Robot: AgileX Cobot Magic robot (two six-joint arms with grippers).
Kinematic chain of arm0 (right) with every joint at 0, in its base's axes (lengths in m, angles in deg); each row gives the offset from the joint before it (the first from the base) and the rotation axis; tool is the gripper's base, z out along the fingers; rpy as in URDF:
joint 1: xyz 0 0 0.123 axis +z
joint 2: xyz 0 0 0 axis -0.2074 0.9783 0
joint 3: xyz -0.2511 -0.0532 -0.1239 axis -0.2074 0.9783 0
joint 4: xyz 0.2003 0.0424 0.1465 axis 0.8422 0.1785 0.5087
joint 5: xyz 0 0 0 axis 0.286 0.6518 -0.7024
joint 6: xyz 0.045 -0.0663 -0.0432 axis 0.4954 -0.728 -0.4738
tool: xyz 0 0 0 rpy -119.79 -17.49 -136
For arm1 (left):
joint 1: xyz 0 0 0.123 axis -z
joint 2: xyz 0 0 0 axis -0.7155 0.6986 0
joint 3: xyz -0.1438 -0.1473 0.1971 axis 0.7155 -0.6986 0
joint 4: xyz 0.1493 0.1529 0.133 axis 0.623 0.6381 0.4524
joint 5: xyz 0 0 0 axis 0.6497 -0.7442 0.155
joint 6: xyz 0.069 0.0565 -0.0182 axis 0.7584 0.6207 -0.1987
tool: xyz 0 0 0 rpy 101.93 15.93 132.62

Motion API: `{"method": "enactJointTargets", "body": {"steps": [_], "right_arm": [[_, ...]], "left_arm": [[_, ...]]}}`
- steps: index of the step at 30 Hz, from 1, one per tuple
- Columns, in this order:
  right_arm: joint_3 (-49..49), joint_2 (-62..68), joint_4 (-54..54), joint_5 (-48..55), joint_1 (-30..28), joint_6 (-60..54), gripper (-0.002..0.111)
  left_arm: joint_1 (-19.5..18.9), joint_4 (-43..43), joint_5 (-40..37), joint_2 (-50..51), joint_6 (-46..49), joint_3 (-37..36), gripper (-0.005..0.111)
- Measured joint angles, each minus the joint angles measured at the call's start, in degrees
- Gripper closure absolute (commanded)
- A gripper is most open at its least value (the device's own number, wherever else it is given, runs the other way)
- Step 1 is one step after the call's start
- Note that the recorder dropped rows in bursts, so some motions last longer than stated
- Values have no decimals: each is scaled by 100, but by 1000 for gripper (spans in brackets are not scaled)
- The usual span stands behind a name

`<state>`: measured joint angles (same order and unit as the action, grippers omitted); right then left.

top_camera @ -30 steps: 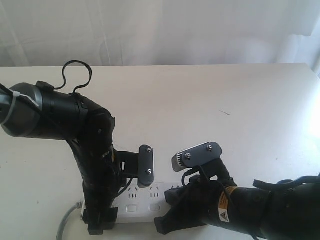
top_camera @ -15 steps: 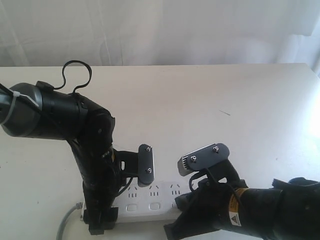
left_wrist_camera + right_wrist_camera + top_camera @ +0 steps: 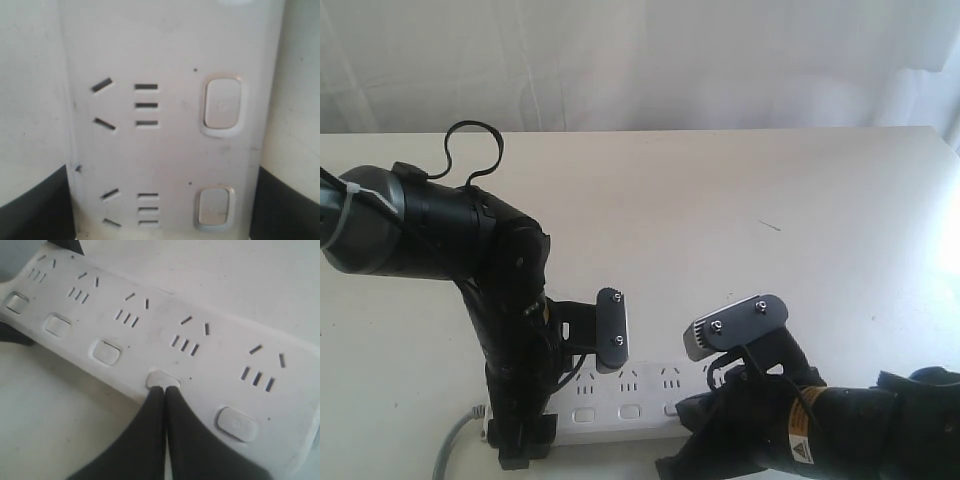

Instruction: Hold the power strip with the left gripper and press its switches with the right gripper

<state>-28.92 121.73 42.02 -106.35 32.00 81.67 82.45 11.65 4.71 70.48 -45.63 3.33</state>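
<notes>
The long white power strip (image 3: pixel 625 398) lies near the table's front edge, with its grey cord (image 3: pixel 455 442) trailing off at the left. My glossy left gripper (image 3: pixel 565 392) clamps it across its width near the cord end. In the left wrist view the left gripper (image 3: pixel 162 172) has black fingers (image 3: pixel 35 210) against both long sides, with two switches (image 3: pixel 222 106) between them. The right gripper (image 3: pixel 163 389) is shut, and its joined tips rest on the fourth switch (image 3: pixel 162 379) from the cord end. The right arm (image 3: pixel 820 430) hides the strip's right part; its grey camera housing (image 3: pixel 735 325) faces up.
The pale table (image 3: pixel 740 200) stretches back to a white curtain (image 3: pixel 640 60). A small dark mark (image 3: pixel 770 225) lies on the table at the right. The left arm's cable loop (image 3: pixel 470 150) stands above its body.
The right arm has slid to the right along the strip, uncovering more sockets and switches. The left arm and the strip have not moved.
</notes>
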Motion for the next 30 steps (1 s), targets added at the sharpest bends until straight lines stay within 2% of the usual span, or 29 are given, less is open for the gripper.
{"method": "enactJointTargets", "body": {"steps": [8,30], "right_arm": [[0,0,0,-578,0,0,108],[0,426,95,-854,0,-141,108]], "left_arm": [[0,-10,0,0,-34,0,107],[0,-10,0,0,-78,0,107]]}}
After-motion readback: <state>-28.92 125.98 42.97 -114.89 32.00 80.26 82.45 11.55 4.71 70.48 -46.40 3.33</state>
